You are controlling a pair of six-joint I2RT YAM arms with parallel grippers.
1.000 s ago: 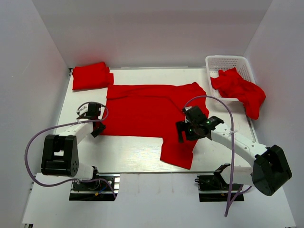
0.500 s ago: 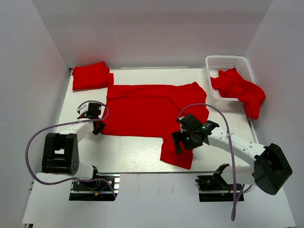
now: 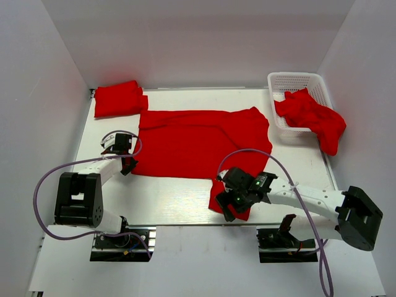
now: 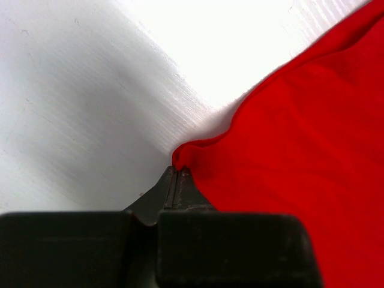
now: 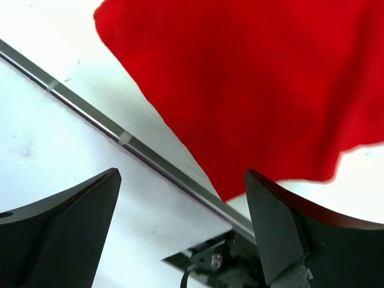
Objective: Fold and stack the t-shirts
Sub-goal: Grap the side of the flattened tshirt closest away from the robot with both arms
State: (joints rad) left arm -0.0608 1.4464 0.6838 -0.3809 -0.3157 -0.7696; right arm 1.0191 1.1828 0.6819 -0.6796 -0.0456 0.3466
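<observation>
One red t-shirt (image 3: 198, 145) lies spread flat across the middle of the table, with a flap reaching toward the near edge. My left gripper (image 3: 129, 165) is at its near-left corner. In the left wrist view the jaws (image 4: 178, 175) are shut, pinching the tip of the red cloth (image 4: 300, 156). My right gripper (image 3: 230, 204) hovers open over the flap's near end. In the right wrist view it (image 5: 180, 180) stands wide over the cloth (image 5: 252, 90), with nothing between the fingers. A folded t-shirt (image 3: 119, 99) lies at the back left.
A white lattice basket (image 3: 296, 80) at the back right holds crumpled red shirts (image 3: 312, 117) that spill over its near side. The table's metal front edge strip (image 5: 123, 138) runs under the right gripper. White walls enclose the table on three sides.
The right gripper has moved from the shirt's right side down along the flap to the near table edge, staying open. The left gripper's jaws have closed on the shirt's corner.
</observation>
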